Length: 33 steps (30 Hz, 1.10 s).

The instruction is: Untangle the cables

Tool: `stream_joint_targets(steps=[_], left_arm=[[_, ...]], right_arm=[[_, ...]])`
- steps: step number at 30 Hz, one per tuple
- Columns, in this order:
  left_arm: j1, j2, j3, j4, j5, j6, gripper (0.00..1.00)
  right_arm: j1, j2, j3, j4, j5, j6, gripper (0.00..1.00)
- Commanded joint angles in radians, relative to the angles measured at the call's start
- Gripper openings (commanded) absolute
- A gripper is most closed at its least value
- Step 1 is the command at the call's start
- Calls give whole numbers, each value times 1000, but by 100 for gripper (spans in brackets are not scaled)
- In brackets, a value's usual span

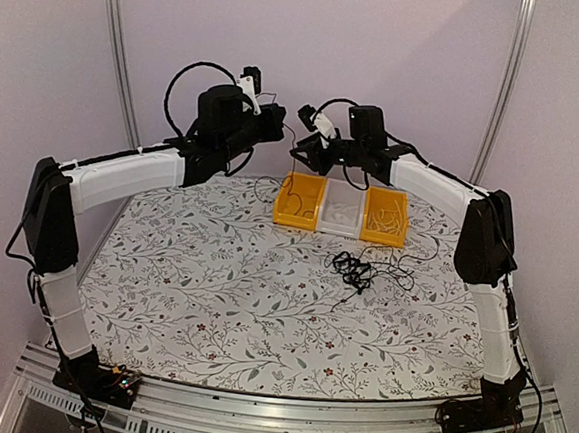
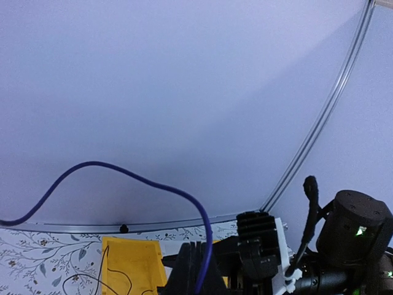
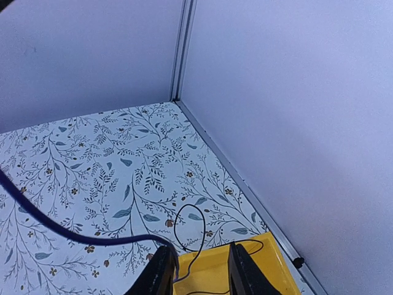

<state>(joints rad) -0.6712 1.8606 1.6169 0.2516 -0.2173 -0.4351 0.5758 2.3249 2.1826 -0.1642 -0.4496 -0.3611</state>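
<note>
From above, your cables [image 1: 353, 270] lay as a wiry black clump on the desk [image 1: 214, 281] near the bins [image 1: 341, 209]. At the left wrist, your left hand [image 2: 188, 273] was closed. At the right wrist, your right hand [image 3: 198, 270] stood narrowly parted around one thin strand [image 3: 175, 226].
</note>
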Motion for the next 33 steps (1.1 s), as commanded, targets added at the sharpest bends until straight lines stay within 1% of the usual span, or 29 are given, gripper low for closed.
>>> stream_joint_targets(steps=[1,5,6,8,11,12,13,15,16,17,18,20,22,27,30,33], left_arm=[[-5,-33,1,-5,11,-9,0],[-6,-35,0,-8,23,-14,0],[-6,-37,0,-9,23,-14,0],[-6,-38,-1,-11,26,-14,0],[-6,-43,-2,-17,32,-8,0],[-6,-46,-2,-21,36,-4,0],[-5,-50,0,-32,39,1,4],[-4,-68,-7,-60,45,16,31],[-5,-83,-23,-66,43,22,41],[-5,-107,-51,-64,41,24,46],[-5,-135,-83,-61,35,28,48],[-13,-204,-163,-61,-20,32,54],[-19,-286,-263,-53,-58,17,57],[-23,-516,-539,-90,-130,-79,58],[-28,-645,-660,-166,-180,-157,57],[-31,-750,-747,-233,-213,-226,56]], right_arm=[[1,16,40,53,15,10,34],[1,15,44,51,-13,14,27],[1,14,44,49,-20,14,24],[1,12,46,48,-32,14,16],[2,4,68,48,-33,13,0],[1,-1,79,50,-32,12,0],[1,-7,91,54,-31,10,0],[0,-28,106,71,-29,-1,0],[0,-43,107,88,-18,-4,0],[-1,-64,106,106,-5,-7,0],[-2,-75,108,122,6,-8,0],[-11,-96,110,151,26,-16,0],[-19,-108,113,155,41,-37,0],[-55,-110,100,143,64,-51,0],[-68,-118,59,141,78,-58,0],[-78,-118,19,136,88,-75,0]])
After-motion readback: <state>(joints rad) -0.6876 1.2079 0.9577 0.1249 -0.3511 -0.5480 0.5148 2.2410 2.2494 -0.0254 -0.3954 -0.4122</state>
